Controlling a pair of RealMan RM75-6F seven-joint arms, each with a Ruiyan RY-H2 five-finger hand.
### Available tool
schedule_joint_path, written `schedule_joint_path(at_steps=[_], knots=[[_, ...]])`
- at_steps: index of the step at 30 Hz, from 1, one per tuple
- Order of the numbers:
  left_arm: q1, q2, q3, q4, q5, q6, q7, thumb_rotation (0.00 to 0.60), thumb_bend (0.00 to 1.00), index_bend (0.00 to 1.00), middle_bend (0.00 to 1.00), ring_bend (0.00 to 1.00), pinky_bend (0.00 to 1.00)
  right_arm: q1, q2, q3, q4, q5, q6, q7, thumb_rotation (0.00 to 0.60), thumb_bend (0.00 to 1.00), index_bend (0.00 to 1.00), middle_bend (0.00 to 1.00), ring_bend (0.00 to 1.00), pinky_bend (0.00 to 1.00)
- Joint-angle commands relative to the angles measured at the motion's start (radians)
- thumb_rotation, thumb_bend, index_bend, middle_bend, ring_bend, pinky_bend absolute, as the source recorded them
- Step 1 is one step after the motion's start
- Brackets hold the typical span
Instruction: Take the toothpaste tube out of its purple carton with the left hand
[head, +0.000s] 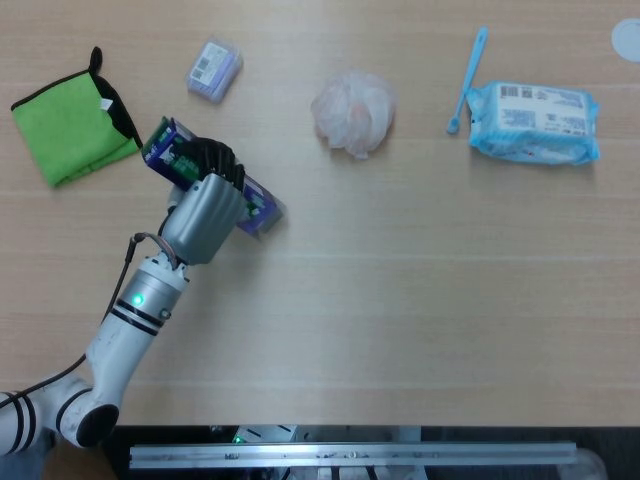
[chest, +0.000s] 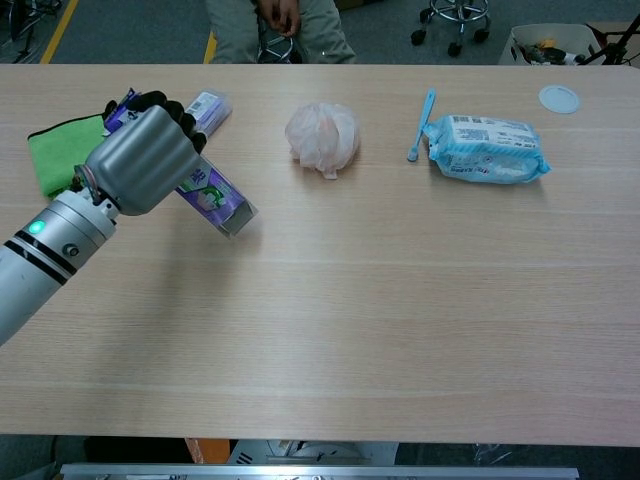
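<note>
My left hand (head: 205, 205) (chest: 142, 158) grips the purple toothpaste carton (head: 256, 203) (chest: 216, 196) around its middle and holds it above the table's left part. The carton slants, its far end (head: 165, 148) pointing up-left toward the green cloth and its open end (chest: 238, 217) pointing down-right. No toothpaste tube shows outside the carton. My right hand appears in neither view.
A green cloth (head: 70, 125) (chest: 55, 150) lies at the far left and a small lilac packet (head: 213, 69) (chest: 205, 110) behind the hand. A pale mesh sponge (head: 352, 112), a blue toothbrush (head: 467, 78), a wipes pack (head: 534, 122) and a white lid (chest: 558, 97) lie to the right.
</note>
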Motion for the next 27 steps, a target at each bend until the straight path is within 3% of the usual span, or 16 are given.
schedule_joint_path(at_steps=[1, 7, 17, 22, 27], knots=[[0.004, 0.008, -0.008, -0.008, -0.027, 0.004, 0.038, 0.6, 0.26, 0.42, 0.5, 0.4, 0.47, 0.0, 0.001, 0.0, -0.002, 0.001, 0.0, -0.002, 0.6, 0.28, 0.42, 0.42, 0.43, 0.49], [0.014, 0.022, -0.025, -0.035, -0.094, 0.015, 0.083, 0.6, 0.26, 0.42, 0.5, 0.39, 0.44, 0.002, 0.001, 0.001, -0.009, -0.002, -0.002, -0.009, 0.6, 0.28, 0.42, 0.42, 0.43, 0.49], [0.009, 0.07, -0.013, -0.049, -0.044, 0.031, -0.049, 0.6, 0.26, 0.36, 0.49, 0.37, 0.41, 0.006, -0.002, 0.0, -0.015, -0.001, -0.01, -0.022, 0.6, 0.28, 0.42, 0.42, 0.43, 0.49], [0.01, 0.085, 0.005, -0.055, -0.036, 0.03, -0.022, 0.6, 0.26, 0.35, 0.4, 0.27, 0.32, 0.007, -0.001, 0.0, -0.018, -0.003, -0.011, -0.024, 0.6, 0.28, 0.42, 0.42, 0.43, 0.49], [0.017, 0.082, 0.001, -0.062, -0.045, 0.052, 0.01, 0.6, 0.27, 0.36, 0.39, 0.26, 0.29, 0.005, 0.0, 0.0, -0.02, -0.003, -0.008, -0.025, 0.6, 0.28, 0.42, 0.42, 0.43, 0.49]])
